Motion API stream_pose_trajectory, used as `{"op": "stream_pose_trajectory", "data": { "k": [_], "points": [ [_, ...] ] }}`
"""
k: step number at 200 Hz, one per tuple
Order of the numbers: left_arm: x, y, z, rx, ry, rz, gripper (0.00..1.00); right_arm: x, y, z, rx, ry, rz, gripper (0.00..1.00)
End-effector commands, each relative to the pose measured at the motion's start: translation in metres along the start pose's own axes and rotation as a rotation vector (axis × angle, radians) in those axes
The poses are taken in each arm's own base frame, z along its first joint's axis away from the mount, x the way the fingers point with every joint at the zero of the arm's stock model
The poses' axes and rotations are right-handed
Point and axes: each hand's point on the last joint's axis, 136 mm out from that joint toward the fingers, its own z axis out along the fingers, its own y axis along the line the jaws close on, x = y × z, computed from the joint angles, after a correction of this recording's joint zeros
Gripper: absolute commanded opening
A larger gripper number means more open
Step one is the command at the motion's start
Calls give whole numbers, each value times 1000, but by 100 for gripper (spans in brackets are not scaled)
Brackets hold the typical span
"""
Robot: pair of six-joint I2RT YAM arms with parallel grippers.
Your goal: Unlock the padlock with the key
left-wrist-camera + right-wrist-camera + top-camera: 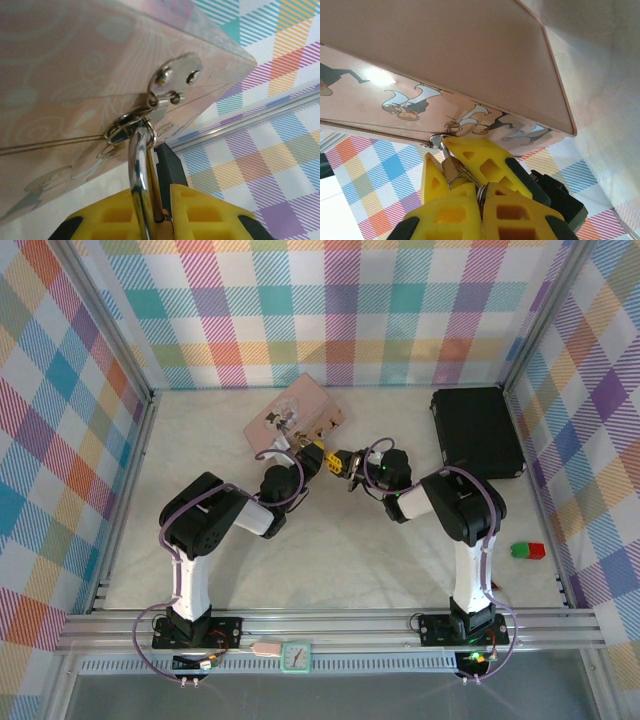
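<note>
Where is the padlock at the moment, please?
The left wrist view shows the padlock hooked on the pink tin's clasp, held by the left gripper, behind the table's centre.

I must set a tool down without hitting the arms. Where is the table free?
Bare table lies between the left arm and right arm, at the far left beside the pink tin, and between the tin and the black case. It is crowded at the tin's near edge, where the left gripper and right gripper meet at the padlock.
</note>
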Motion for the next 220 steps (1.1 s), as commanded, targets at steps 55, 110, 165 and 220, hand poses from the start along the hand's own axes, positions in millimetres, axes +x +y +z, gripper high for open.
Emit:
{"op": "stream_pose_trajectory", "data": {
  "k": [55, 110, 165, 220],
  "points": [
    [25, -1, -12, -93, 129, 4, 0, 0, 30, -17, -69, -13, -97, 38],
    [34, 16, -22, -229, 222, 107, 0, -5, 4, -43, 154, -38, -302, 45],
    [58, 33, -41, -349, 355, 253, 0, 0, -11, -62, 446, -10, -546, 51],
    [68, 56, -58, -416, 389, 236, 16, 3, -13, -91, 604, -61, -716, 51]
  ]
}}
